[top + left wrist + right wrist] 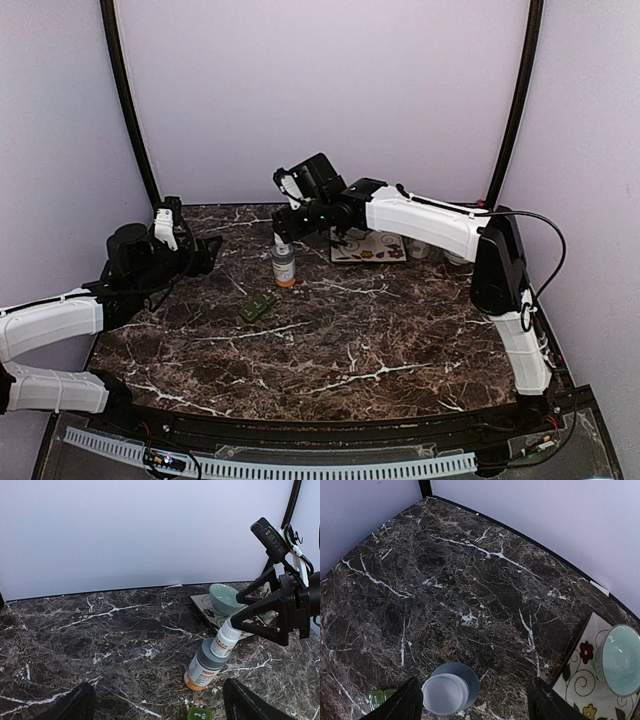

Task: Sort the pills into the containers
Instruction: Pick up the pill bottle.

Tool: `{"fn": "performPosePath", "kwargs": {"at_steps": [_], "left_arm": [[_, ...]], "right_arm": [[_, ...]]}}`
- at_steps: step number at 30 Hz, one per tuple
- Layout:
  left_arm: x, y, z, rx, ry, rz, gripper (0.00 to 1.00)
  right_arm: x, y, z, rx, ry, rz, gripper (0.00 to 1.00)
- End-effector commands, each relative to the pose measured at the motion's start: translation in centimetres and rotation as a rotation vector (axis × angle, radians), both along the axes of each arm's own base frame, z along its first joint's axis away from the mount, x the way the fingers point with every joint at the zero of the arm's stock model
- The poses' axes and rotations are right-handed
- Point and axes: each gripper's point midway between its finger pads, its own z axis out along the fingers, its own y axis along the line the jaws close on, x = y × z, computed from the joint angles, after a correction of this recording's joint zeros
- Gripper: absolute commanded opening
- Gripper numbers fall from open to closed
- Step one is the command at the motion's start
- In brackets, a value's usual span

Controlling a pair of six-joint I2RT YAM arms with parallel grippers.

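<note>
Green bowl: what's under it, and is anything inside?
The bowl stands on a white flowered tile. From the right wrist view its visible interior looks bare; its right side is cut off by the frame, and tiny pills would be too small to rule out.

Soft even light, slightly grainy

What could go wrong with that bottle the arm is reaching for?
1. The white cap sits off-centre in the open right gripper, close to one finger. Closing might shove the bottle sideways or tip it rather than grip it.
2. The green pill box lies near the bottle's base, so a toppling bottle could knock it out of place.
</note>
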Motion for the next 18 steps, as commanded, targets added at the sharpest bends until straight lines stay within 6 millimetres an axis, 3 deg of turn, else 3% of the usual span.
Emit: {"fn": "performPosePath", "kwargs": {"at_steps": [1,18], "left_arm": [[0.1,0.0,0.2,-0.010,0.012,0.017,0.91],[0.5,-0.1,-0.1,-0.014,0.026,0.024,0.91]], "right_arm": [[-0.1,0.4,1.1,0.019,0.005,-0.014,0.72],[-0.8,1.6,-1.0,0.017,0.069,0.036,0.65]]}}
